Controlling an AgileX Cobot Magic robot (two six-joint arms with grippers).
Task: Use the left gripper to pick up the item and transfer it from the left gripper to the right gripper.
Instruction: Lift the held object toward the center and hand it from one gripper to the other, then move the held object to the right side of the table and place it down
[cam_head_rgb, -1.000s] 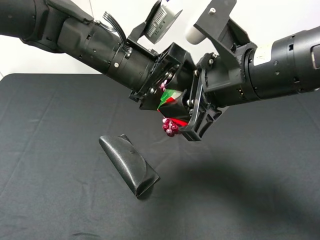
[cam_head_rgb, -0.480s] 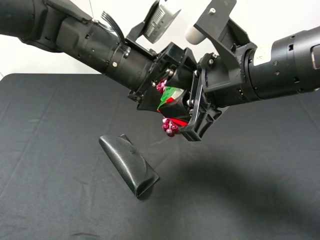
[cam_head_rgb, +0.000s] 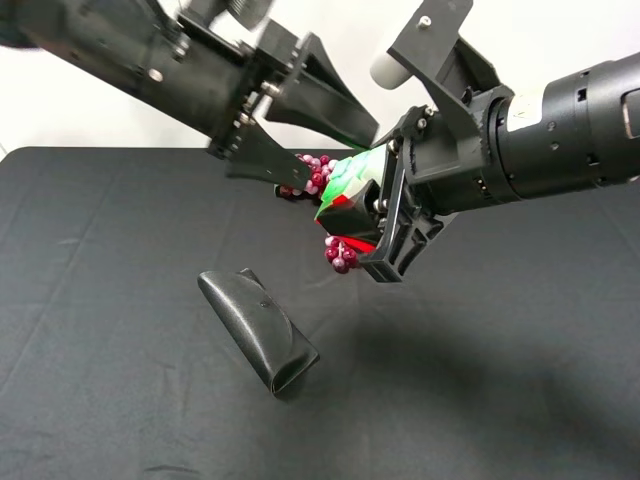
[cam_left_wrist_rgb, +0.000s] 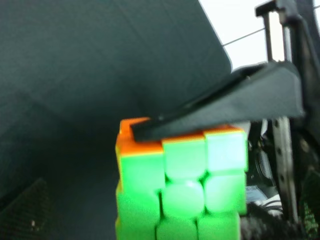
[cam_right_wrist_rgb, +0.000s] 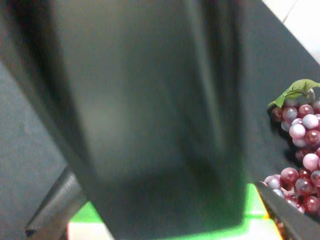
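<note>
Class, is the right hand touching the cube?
Touching. The high view shows the cube clamped in the right hand, held in mid-air.

Lab-like test bench: black cloth table (cam_head_rgb: 100, 400), plain white wall (cam_head_rgb: 560, 30).

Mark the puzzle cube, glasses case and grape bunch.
puzzle cube (cam_left_wrist_rgb: 185, 195): left wrist view, middle of green face.
glasses case (cam_head_rgb: 258, 328): exterior high view, middle of its top.
grape bunch (cam_right_wrist_rgb: 299, 131): right wrist view, one pale grape.
</note>
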